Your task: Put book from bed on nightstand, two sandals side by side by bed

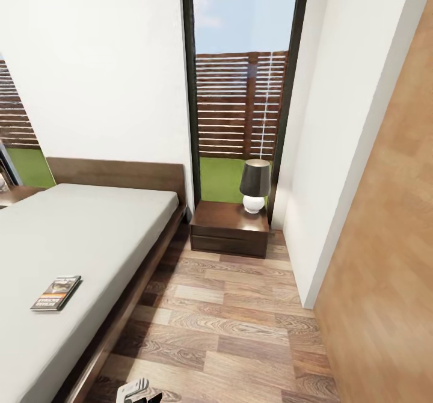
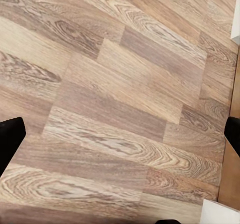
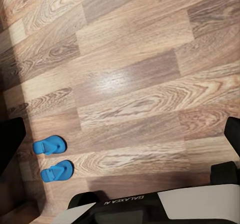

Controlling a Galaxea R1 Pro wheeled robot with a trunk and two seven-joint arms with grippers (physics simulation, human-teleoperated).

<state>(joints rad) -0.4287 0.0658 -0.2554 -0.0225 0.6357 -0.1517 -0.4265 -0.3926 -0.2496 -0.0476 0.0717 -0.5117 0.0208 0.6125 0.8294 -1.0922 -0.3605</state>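
Observation:
The book [image 1: 56, 293], a thin dark paperback with an orange band, lies flat on the bed's grey mattress [image 1: 90, 234] near its floor-side edge. A dark-brown nightstand [image 1: 230, 227] stands beside the headboard, under the tall window. The two blue sandals [image 3: 49, 146] [image 3: 57, 171] lie close together, side by side, on the wood floor in the right wrist view. My right gripper [image 3: 120, 141] hangs open over bare planks, well apart from the sandals. My left gripper [image 2: 121, 134] is also open above the floor, holding nothing.
A black-shaded lamp with a white base [image 1: 255, 185] takes up the nightstand's right part. A white wall corner [image 1: 313, 210] and tan sliding door [image 1: 391, 240] bound the floor strip [image 1: 228, 325] on the right. My base [image 3: 150, 209] shows near the sandals.

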